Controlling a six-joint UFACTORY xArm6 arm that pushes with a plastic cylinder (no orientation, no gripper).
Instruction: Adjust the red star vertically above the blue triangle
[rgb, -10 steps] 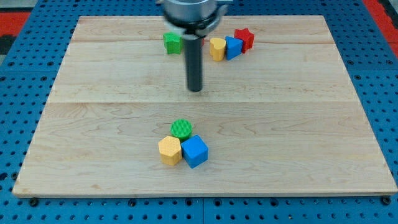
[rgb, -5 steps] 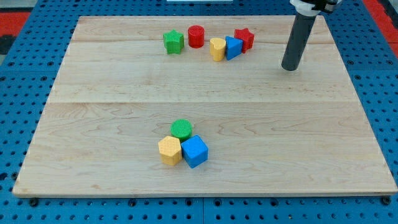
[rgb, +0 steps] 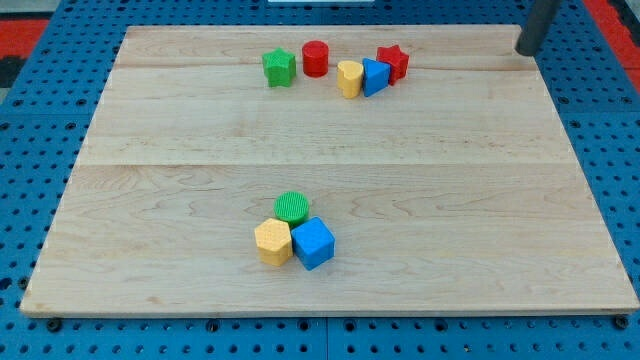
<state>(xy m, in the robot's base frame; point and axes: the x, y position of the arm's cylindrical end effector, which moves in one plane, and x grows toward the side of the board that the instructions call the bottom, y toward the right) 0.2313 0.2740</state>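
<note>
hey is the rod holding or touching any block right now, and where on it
Nothing is held. My tip sits at the board's top right corner, apart from every block; the nearest, the red star, lies well to its left.

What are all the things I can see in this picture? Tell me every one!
green star: 1, green, near the view's top, leftmost of the top group
red cylinder: 1, red, just right of the green star
yellow block: 1, yellow, touching the blue triangle's left side
blue triangle: 1, blue, between the yellow block and the red star
red star: 1, red, against the blue triangle's upper right
green cylinder: 1, green, top of the lower cluster
yellow hexagon: 1, yellow, lower cluster's left
blue cube: 1, blue, lower cluster's right
board: 1, pale wood, fills most of the view
pegboard: 1, blue, around the board
my tip: 1, dark, top right corner of the board, far right of the red star
</note>
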